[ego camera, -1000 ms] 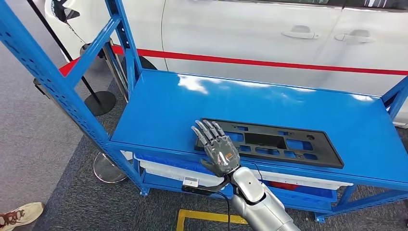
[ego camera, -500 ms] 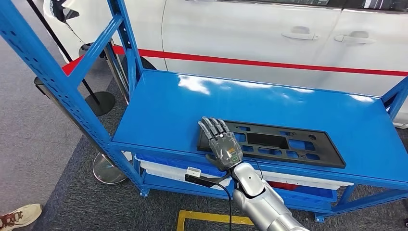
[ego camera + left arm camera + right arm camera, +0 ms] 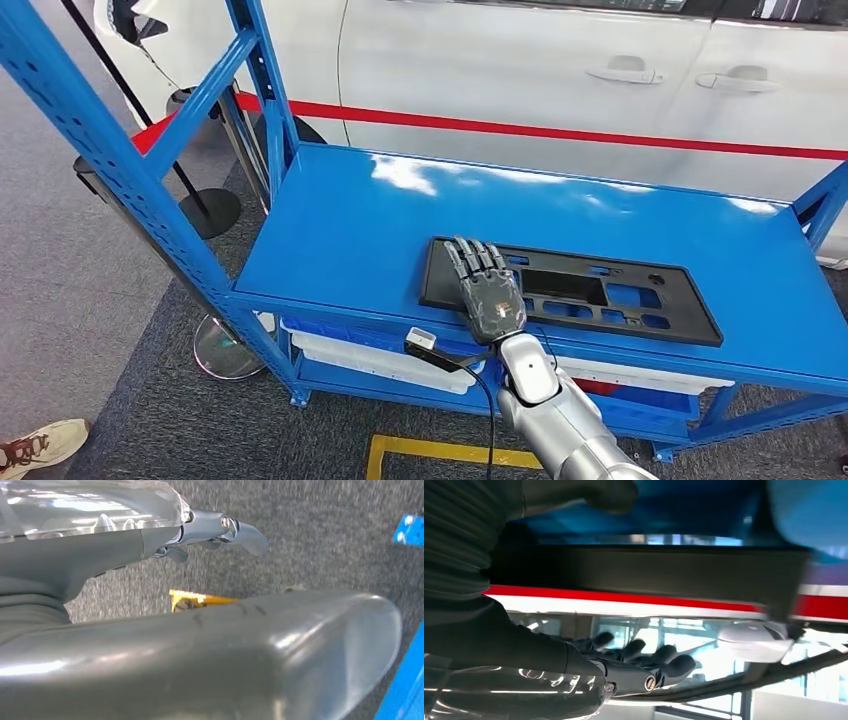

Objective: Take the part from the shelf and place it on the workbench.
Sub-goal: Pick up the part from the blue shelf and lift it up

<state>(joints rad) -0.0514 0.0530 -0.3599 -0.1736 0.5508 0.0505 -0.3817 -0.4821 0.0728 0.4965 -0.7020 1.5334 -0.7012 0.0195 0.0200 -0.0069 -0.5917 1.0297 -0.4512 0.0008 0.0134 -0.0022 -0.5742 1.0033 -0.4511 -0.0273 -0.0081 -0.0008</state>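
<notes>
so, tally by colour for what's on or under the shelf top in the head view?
Black: 1, the flat part on the shelf top, with the right hand resting on its left end.
Blue: 1, the bin under the top.
White: 1, the bin under the top.
Red: 1, the item under the top.
Total: 4.

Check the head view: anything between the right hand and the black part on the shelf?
Nothing visible. The right hand lies flat over the left end of the black part, which rests on the blue shelf. No other object sits on the shelf top around them.
</notes>
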